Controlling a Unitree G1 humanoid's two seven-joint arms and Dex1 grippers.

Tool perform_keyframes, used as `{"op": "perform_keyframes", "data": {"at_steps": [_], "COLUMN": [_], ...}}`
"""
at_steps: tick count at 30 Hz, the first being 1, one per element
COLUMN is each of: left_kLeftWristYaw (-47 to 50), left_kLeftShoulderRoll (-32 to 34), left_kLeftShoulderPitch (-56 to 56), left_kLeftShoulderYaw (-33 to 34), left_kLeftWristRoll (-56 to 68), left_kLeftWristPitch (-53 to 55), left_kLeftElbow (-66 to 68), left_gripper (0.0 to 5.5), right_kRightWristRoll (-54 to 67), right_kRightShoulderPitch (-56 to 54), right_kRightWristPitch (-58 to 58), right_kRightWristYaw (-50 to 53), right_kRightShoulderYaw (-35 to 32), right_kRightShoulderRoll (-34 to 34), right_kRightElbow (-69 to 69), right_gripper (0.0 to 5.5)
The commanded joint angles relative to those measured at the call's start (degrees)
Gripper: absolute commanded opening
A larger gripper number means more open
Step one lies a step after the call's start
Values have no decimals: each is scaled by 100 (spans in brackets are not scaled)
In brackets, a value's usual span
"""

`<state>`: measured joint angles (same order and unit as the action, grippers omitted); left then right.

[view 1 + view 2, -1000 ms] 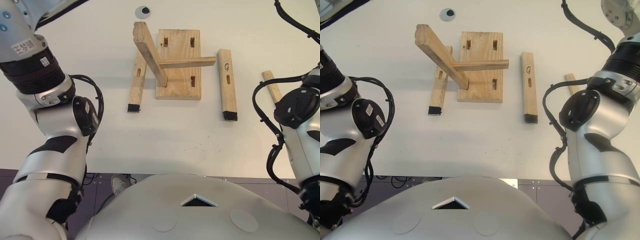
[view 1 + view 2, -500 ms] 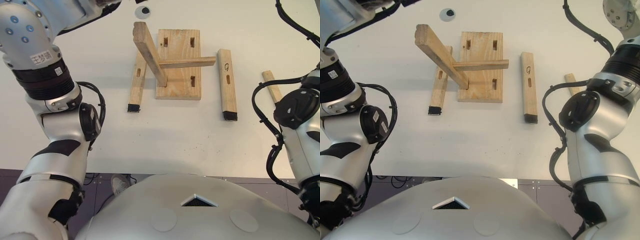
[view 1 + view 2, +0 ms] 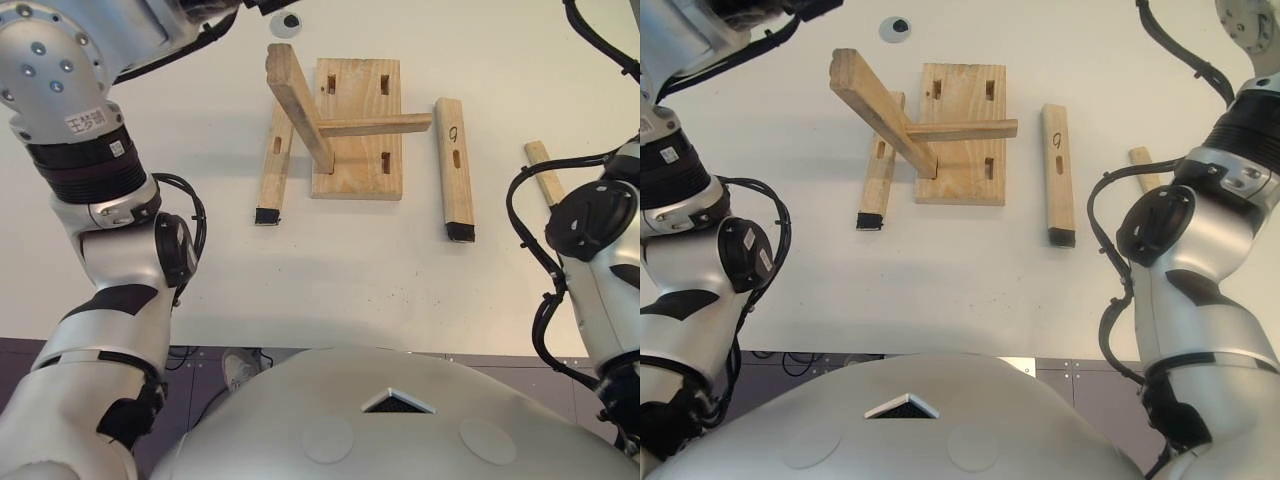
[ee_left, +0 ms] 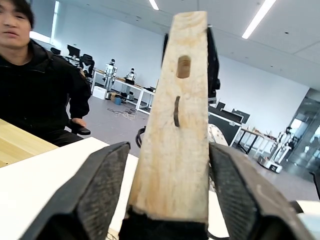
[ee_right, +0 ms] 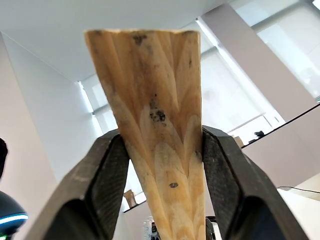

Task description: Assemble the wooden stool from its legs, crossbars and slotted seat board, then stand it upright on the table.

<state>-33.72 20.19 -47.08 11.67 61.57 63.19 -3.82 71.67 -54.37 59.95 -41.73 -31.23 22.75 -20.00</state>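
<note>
We find open table (image 3: 330, 270) all along the near edge, a clear lane between the seat board (image 3: 352, 178) and the right lying leg (image 3: 455, 168), and another between that leg and the short crossbar (image 3: 544, 170) farther right. Above the board, the way down is barred by the tilted leg (image 3: 298, 105) rising from it and by the long crossbar (image 3: 380, 124) jutting from that leg across the board, while the left lying leg (image 3: 271, 175) lies near the board's left edge, leaving a narrow gap. We note that the left gripper (image 4: 167, 150) is filled by a slotted leg (image 4: 177, 100) and the right gripper (image 5: 162, 135) by a wooden bar (image 5: 157, 90).
</note>
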Motion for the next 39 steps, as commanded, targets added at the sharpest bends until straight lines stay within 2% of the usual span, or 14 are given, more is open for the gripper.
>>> {"op": "perform_keyframes", "data": {"at_steps": [1, 3, 6, 9, 13, 22, 33, 39], "left_kLeftWristYaw": [186, 534, 879, 1152, 1168, 971, 828, 777], "left_kLeftShoulderRoll": [-57, -137, -134, -35, 106, 137, 51, 17], "left_kLeftShoulderPitch": [95, -15, -59, -41, -40, -41, 53, 92], "left_kLeftShoulderYaw": [395, 752, 1083, 1206, 1135, 936, 766, 665], "left_kLeftWristRoll": [251, 406, 540, 328, -68, -396, -643, -663], "left_kLeftWristPitch": [-92, -174, -304, -513, -839, -933, -941, -889], "left_kLeftElbow": [133, 465, 717, 895, 1110, 1262, 1334, 1212], "left_gripper": [341, 365, 365, 365, 365, 365, 365, 365], "right_kRightWristRoll": [-505, -858, -1356, -1840, -2547, -2750, -3163, -3176], "right_kRightShoulderPitch": [-110, -97, 165, 755, 1659, 2596, 2887, 2777], "right_kRightWristPitch": [-821, -1298, -1797, -2119, -2660, -2626, -2685, -2561], "right_kRightWristYaw": [345, 389, 224, -243, -770, -1374, -1803, -1931], "right_kRightShoulderYaw": [24, 5, 87, 447, 1012, 1486, 1897, 1882], "right_kRightShoulderRoll": [-46, 115, 330, 414, 439, 335, 482, 605], "right_kRightElbow": [-38, -246, -308, 127, 660, 1065, 794, 698], "right_gripper": [207, 206, 206, 206, 205, 205, 205, 204]}}
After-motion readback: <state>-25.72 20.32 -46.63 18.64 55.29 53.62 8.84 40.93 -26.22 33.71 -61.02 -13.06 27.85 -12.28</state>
